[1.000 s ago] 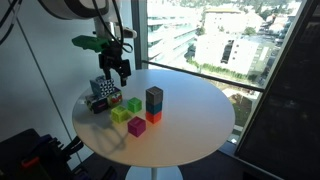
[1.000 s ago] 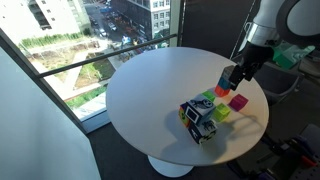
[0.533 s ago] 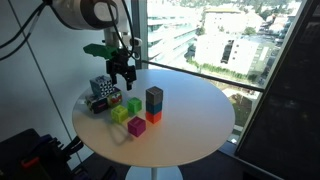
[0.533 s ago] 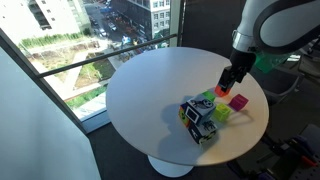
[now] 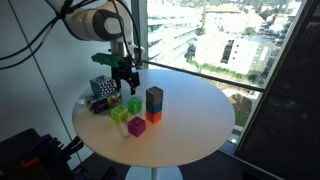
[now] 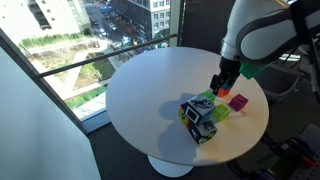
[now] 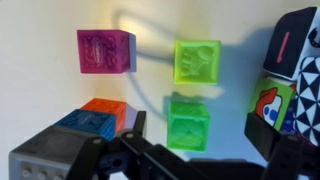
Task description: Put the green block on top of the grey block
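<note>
Item: green block lay beside the lime cube, ungrasped. My gripper hung above it, jaws spread, empty. Target: grey block sat atop the blue cube. I judged it best to square jaws to flat faces, then descend straight.

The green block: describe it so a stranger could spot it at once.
On the round white table, find the cluster of small cubes beside the black-and-white patterned cube. The green block lies right below the robot's fingers; it is a deeper green than the paler yellow-lime cube next to it.
</note>
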`<state>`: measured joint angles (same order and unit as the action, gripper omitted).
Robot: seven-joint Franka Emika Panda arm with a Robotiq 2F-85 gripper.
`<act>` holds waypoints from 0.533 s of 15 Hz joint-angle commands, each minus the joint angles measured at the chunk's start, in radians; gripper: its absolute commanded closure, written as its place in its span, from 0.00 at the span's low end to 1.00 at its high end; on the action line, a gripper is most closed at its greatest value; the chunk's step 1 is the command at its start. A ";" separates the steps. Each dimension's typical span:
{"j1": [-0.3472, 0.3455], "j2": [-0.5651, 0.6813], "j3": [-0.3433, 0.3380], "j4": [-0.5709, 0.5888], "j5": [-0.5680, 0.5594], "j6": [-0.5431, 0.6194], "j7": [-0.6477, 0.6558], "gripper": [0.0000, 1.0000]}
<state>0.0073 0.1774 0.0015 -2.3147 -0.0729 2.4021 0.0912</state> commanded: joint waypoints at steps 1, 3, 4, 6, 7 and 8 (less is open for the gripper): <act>0.010 0.060 -0.012 0.052 -0.020 0.010 0.029 0.00; 0.011 0.085 -0.015 0.068 -0.017 0.015 0.030 0.00; 0.012 0.094 -0.017 0.074 -0.017 0.018 0.032 0.00; 0.014 0.115 -0.021 0.088 -0.017 0.025 0.039 0.00; 0.014 0.125 -0.022 0.094 -0.015 0.026 0.041 0.00; 0.016 0.134 -0.024 0.100 -0.016 0.031 0.045 0.00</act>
<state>0.0088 0.2769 -0.0081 -2.2511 -0.0730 2.4224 0.0981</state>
